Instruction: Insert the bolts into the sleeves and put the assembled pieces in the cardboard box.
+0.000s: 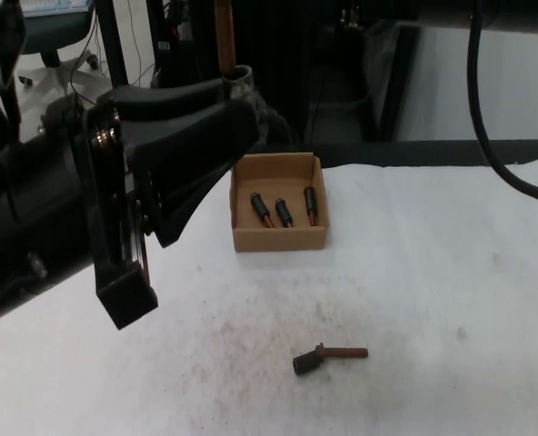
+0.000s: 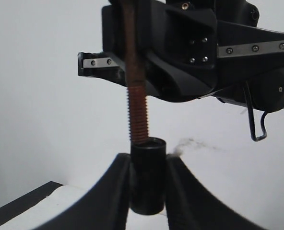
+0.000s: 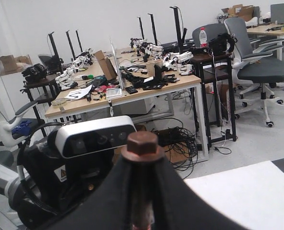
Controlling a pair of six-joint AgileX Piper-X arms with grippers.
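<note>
The left hand (image 2: 148,165) is gripping a sleeve (image 2: 147,187) upright while the right hand (image 3: 141,165) is clamping a bolt (image 2: 137,112) thread-down directly above, aligning them for insertion.

A cluttered wooden desk (image 3: 132,98) stands in the room, a grey office chair (image 3: 263,67) beside it. Tangled cables (image 3: 180,138) lie under it; what looks like a bottle (image 3: 203,37) stands near its end.
</note>
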